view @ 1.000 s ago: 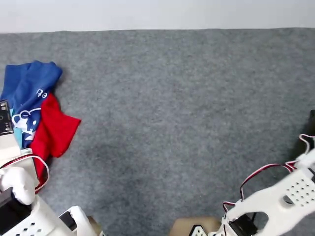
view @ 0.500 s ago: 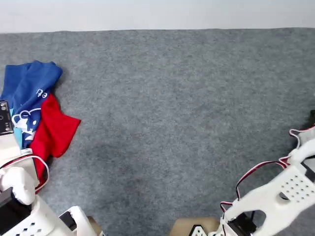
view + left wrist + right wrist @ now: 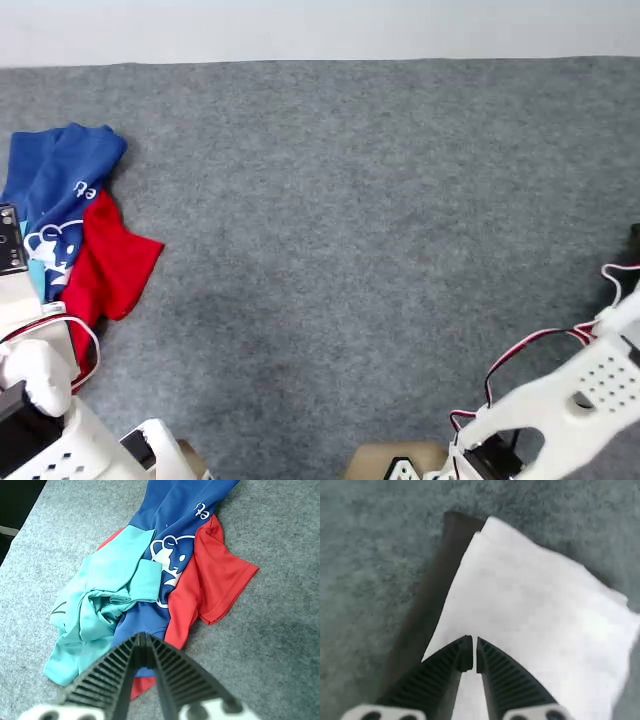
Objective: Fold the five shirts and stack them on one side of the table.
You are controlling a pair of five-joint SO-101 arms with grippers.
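Our left gripper [image 3: 146, 642], pinched closed and empty, hangs over the tangled shirts [image 3: 70, 190] at the high view's left edge, and the right gripper [image 3: 470, 652], likewise closed, over what may be a folded white shirt [image 3: 535, 615]; we risk grabbing overlapping layers together.

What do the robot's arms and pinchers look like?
Both arms are white plastic: the left arm and right arm trail looping red and white wires. The right arm's shell has rows of little holes. The left gripper and right gripper have black ribbed fingers.
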